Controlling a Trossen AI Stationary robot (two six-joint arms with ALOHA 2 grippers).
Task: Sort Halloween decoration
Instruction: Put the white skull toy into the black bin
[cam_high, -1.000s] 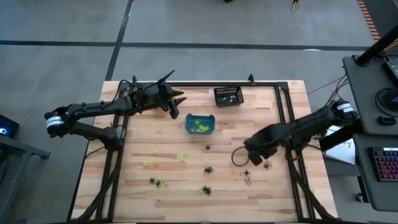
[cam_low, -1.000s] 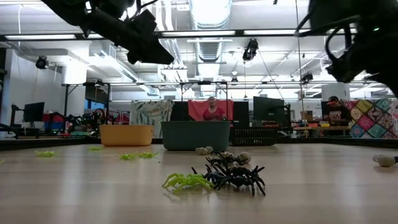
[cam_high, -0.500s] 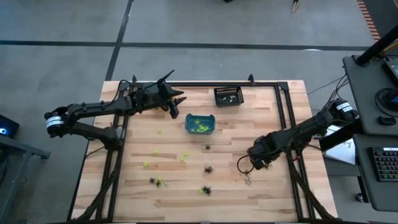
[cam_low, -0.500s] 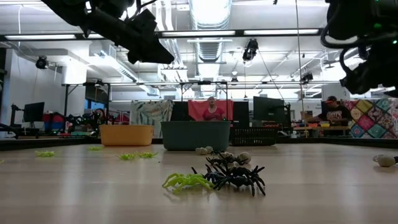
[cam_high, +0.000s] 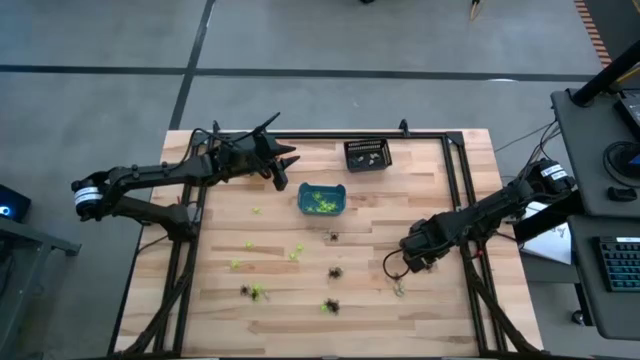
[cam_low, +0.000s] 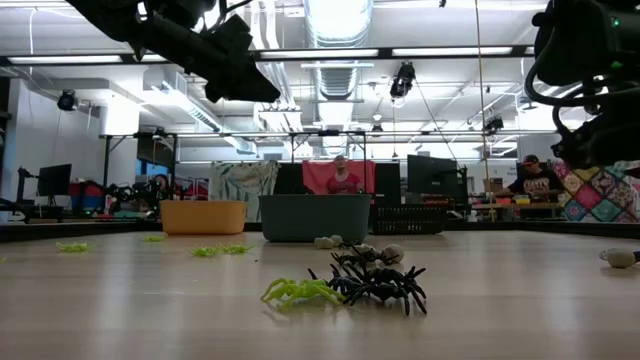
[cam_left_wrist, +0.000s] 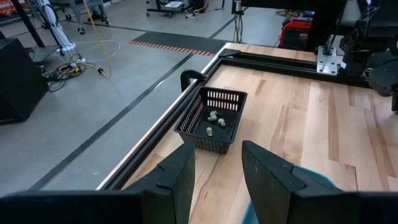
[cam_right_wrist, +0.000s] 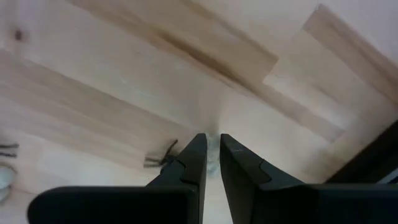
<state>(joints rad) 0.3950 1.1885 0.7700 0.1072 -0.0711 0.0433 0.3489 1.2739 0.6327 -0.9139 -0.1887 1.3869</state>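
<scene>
On the table (cam_high: 430, 200), a mesh basket (cam_high: 367, 155) sits at the far edge, with a tub (cam_high: 321, 199) just in front of it and to its left. Toy spiders (cam_high: 334, 272) lie scattered nearer the front. The left gripper (cam_high: 284, 168) hangs beside the tub; the right gripper (cam_high: 408, 264) is low, right of the spiders

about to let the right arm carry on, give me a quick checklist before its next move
1. Right gripper low over the table, fingers nearly together around something pale: ok.
2. What it grips: cannot tell, a dark spider trinket lies right beside the tips.
3. Black basket for pale pieces unobstructed, a few already inside: ok.
4. Left gripper parked at the far left edge, open, holding nothing: ok.
5. Teal bin holds only green pieces: ok.
6. Loose trinkets left on the table, such as a black spider: not ok, sorting unfinished.
</scene>
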